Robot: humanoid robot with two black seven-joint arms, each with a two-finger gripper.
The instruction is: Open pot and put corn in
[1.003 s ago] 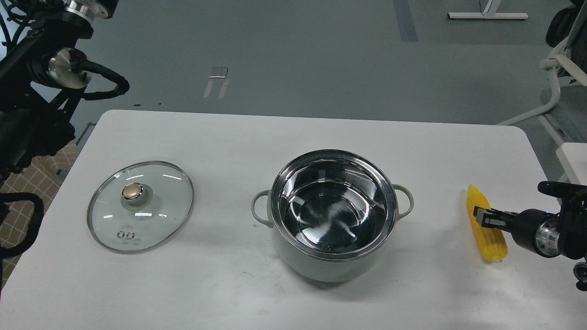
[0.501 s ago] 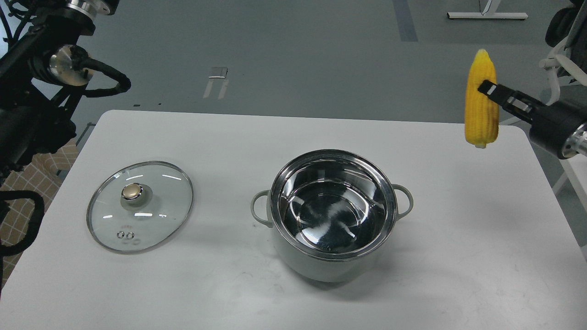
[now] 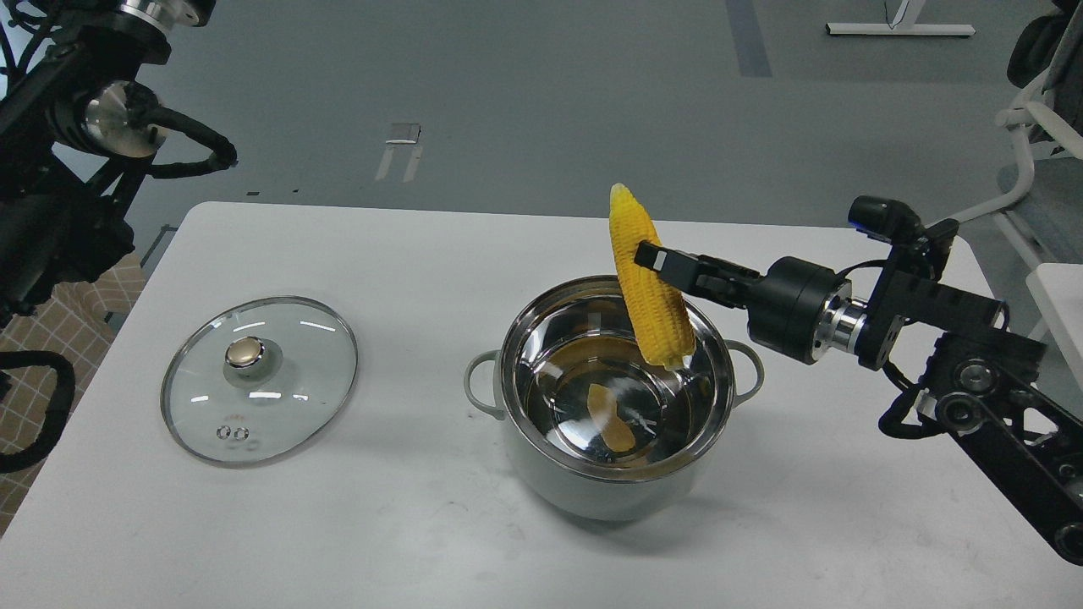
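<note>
Corn [image 3: 647, 283]: bright yellow cob, held in the air over the open pot, toward the pot's far right side. Stands nearly upright, tilted a little, pointed tip up and blunt end down. The blunt end hangs about level with the pot rim, not touching the bottom.
Corn reflection: a yellow patch shows on the shiny pot floor beneath the cob.
Right gripper [image 3: 656, 258]: black fingers closed on the cob at about mid-length, gripping from the right side. One finger shows in front of the cob; the other is hidden behind it.
Right arm [image 3: 931, 338]: comes in from the right edge of the tabletop, reaching leftward and roughly level to the pot.
Pot [image 3: 609, 482]: pale grey-green, steel inside and rim, uncovered. Sits upright on the table near the centre, somewhat toward the near edge. Two loop handles point left and right.
Lid [image 3: 259, 378]: round glass with a gold knob, lying flat with knob up, on the left half of the tabletop, well apart from the pot.
Table [image 3: 423, 541]: white top with rounded corners.
Left arm [image 3: 76, 169]: black, raised beyond the far left corner, clear of the tabletop.
Left gripper: cannot tell where its fingers are or how they stand.
Background: grey floor; part of a white chair frame [image 3: 1028, 161] past the far right corner.
</note>
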